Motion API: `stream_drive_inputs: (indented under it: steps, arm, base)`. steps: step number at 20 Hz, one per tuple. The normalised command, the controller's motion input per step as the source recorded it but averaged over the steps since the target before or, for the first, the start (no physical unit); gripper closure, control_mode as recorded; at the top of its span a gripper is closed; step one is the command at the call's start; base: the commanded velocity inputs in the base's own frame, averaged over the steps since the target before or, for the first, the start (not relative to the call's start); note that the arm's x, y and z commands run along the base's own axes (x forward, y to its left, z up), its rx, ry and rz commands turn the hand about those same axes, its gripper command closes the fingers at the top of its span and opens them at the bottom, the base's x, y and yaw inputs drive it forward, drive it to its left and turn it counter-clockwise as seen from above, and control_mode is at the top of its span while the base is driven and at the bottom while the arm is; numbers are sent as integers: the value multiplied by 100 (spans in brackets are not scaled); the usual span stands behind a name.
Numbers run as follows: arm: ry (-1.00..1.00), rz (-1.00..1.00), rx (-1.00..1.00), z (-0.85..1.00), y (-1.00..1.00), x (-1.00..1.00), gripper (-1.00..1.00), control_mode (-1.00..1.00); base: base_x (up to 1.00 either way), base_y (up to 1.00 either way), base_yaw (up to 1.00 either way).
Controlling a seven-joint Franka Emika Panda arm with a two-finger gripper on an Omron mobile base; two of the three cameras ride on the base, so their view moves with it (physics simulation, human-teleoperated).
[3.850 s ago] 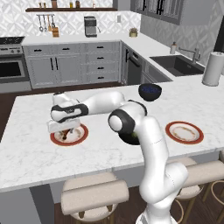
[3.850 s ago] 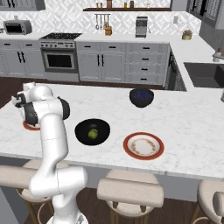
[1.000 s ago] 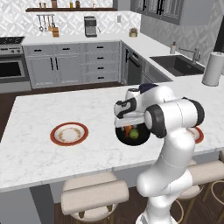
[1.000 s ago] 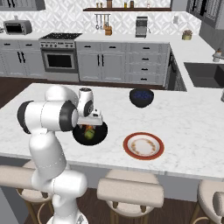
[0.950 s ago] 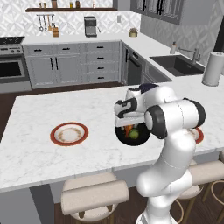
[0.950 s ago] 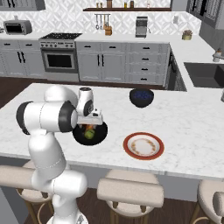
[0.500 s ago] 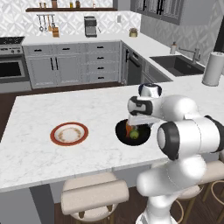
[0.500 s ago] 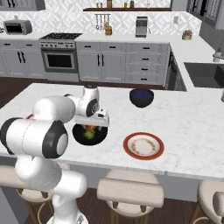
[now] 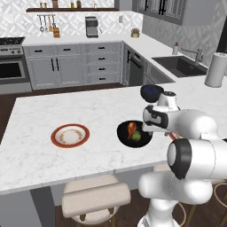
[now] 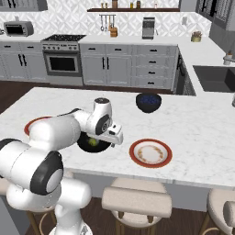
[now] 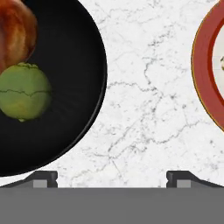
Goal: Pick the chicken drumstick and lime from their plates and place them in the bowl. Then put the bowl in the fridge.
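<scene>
So the drumstick (image 9: 131, 129) and lime (image 9: 136, 136) both sit in the black bowl (image 9: 123, 135) mid-counter. The gripper (image 11: 112, 177) hangs just right of its rim, fingers spread and empty, so the rim grab is leftward.

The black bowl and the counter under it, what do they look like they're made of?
The black bowl looks like glazed ceramic or glossy plastic: smooth, dark, with a faint sheen along its rim. The counter looks like polished marble or a stone imitation: white with thin grey veins. Both are rendered, so this is a guess.
</scene>
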Motion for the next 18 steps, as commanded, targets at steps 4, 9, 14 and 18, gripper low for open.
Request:
stream_drive_inputs:
  steps: [4,9,14,18]
  arm:
    - [-2,-9,0,-17,-1,21,-100,-100]
    - [0,-6,3,-30,0,24,-100,-100]
    - [0,-3,4,-24,0,18,-100,-100]
    - [0,-1,2,-31,1,5,-100,-100]
  base:
    - [0,0,0]
    - [0,0,0]
    - [0,0,0]
    - [0,0,0]
